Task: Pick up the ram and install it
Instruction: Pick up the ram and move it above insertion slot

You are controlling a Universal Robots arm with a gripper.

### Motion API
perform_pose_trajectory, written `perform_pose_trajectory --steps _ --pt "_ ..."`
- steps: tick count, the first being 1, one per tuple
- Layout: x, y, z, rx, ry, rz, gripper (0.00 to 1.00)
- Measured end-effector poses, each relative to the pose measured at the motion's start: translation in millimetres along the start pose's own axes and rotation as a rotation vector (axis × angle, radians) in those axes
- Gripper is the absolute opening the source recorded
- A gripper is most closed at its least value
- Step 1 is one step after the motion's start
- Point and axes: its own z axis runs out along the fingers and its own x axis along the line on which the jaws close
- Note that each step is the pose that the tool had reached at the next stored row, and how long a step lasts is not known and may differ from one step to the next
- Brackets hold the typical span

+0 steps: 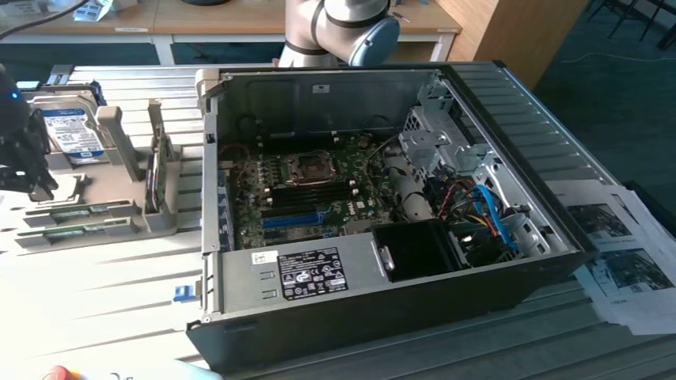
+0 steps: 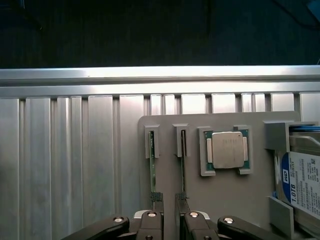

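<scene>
Two dark, ridged fingertips [image 2: 156, 199] of the robot's gripper [image 2: 169, 200] are nearest to us in the wrist view; the jaws stand apart with nothing between them. Just beyond them we see two ram sticks [image 2: 183, 172], long thin green circuit boards set on edge, side by side. The far end of each is tucked into a small slotted post of a flat grey plastic holder [image 2: 225, 200]. Each fingertip seems to overlap the near end of one stick, so the gap looks to fall between the pair rather than around either.

Beside the sticks, the same holder carries a square silver processor [image 2: 228, 149] in its recess and a hard drive with a blue and white label [image 2: 302, 182]. The holder rests on a ribbed aluminium table [image 2: 75, 160].

In the exterior view the holder is at the middle left of the frame. Further right stands an open black computer case [image 1: 549, 158] with a green motherboard [image 1: 253, 198] inside.

We judge that a clean pick needs the jaws centred over a single stick, with the pads flat on its two faces and clear of its neighbour. The lift should run straight along the posts so the board neither binds nor bends.
</scene>
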Motion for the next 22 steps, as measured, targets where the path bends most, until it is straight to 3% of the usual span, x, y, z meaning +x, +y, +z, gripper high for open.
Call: perform_pose_trajectory --steps 15,22 --pt "0.6 -0.9 24.4 0.0 0.0 0.0 0.24" --pt "0.7 -1.0 28.0 -0.0002 0.0002 0.0 0.24"
